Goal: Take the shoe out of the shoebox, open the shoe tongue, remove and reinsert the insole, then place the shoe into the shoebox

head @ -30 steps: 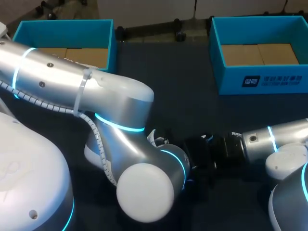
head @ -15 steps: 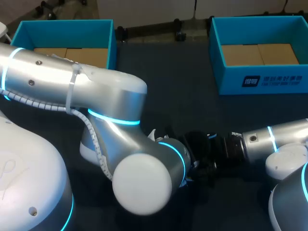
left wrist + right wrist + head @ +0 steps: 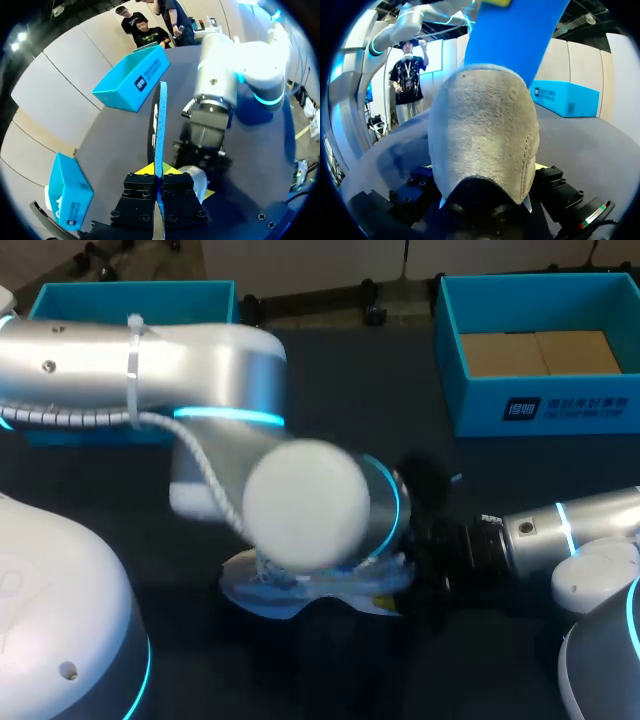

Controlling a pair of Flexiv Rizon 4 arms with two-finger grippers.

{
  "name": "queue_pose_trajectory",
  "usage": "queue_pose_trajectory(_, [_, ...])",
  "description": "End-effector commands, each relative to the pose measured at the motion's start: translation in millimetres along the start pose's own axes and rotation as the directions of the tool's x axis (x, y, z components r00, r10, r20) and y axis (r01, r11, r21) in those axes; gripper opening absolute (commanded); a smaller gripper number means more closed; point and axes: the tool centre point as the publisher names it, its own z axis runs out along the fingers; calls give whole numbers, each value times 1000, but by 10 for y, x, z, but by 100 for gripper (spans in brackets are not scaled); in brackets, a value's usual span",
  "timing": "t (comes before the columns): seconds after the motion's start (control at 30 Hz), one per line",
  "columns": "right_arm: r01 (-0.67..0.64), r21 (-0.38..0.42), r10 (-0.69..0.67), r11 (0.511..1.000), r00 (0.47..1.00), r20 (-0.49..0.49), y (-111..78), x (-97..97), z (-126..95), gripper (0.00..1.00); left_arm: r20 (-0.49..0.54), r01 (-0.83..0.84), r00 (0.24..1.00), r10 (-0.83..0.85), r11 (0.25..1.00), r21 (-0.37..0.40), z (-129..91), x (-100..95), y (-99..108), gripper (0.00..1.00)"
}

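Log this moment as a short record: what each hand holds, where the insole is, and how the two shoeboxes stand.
Left hand: shut on the blue insole, held edge-on.
Right hand: shut on the grey shoe.
Insole position: rising above the shoe, its lower end hidden behind it.
Right shoebox: open, no shoe inside.
Left shoebox: mostly hidden by the left arm.
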Motion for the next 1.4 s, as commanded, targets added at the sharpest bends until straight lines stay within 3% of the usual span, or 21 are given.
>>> queue_pose_trajectory(0.03, [0,4,0,1000,1000,2,7,11,6,0,-183,15,983,-16,1000,-6,-68,-119,-118,0])
queue_pose_trajectory(0.5, [0,4,0,1000,1000,2,7,11,6,0,-371,23,928,-21,1000,-1,-558,-325,-562,0])
queue_pose_trajectory(0.87, [0,4,0,1000,1000,2,7,11,6,0,-538,51,843,4,995,87,-949,-485,-836,0])
queue_pose_trajectory(1.07, [0,4,0,1000,1000,2,7,11,6,0,-669,126,743,-26,987,102,-1176,-638,-989,0])
queue_pose_trajectory(1.4, [0,4,0,1000,1000,2,7,11,6,0,-669,126,743,-26,987,102,-1176,-638,-989,0])
